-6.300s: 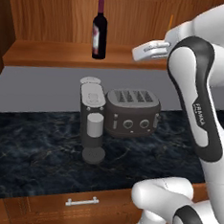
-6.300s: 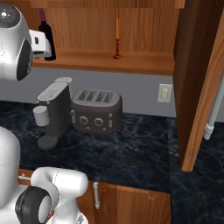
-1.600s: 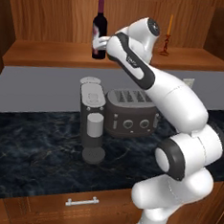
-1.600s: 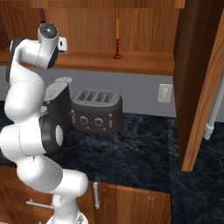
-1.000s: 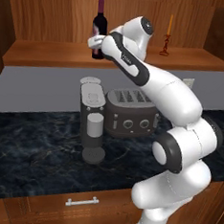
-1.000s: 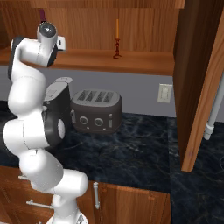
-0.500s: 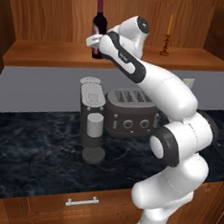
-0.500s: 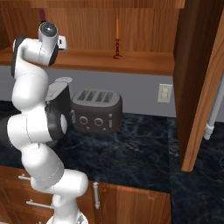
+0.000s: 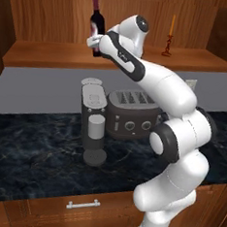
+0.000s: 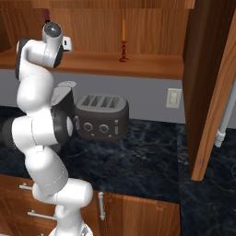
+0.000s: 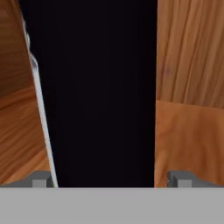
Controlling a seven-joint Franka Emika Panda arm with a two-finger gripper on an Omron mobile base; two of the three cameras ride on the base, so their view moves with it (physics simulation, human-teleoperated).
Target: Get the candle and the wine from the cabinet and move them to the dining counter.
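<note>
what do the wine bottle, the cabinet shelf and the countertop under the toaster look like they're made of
Wine bottle: dark glass, seemingly glossy, with a red capsule. Cabinet shelf: reddish-brown wood, streaked with visible grain. Countertop: probably polished black marble, pale veins running across it.

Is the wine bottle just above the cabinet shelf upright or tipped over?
Upright: the wine bottle is held just off the shelf, leaning slightly, with its neck pointing up, between the gripper fingers.
</note>
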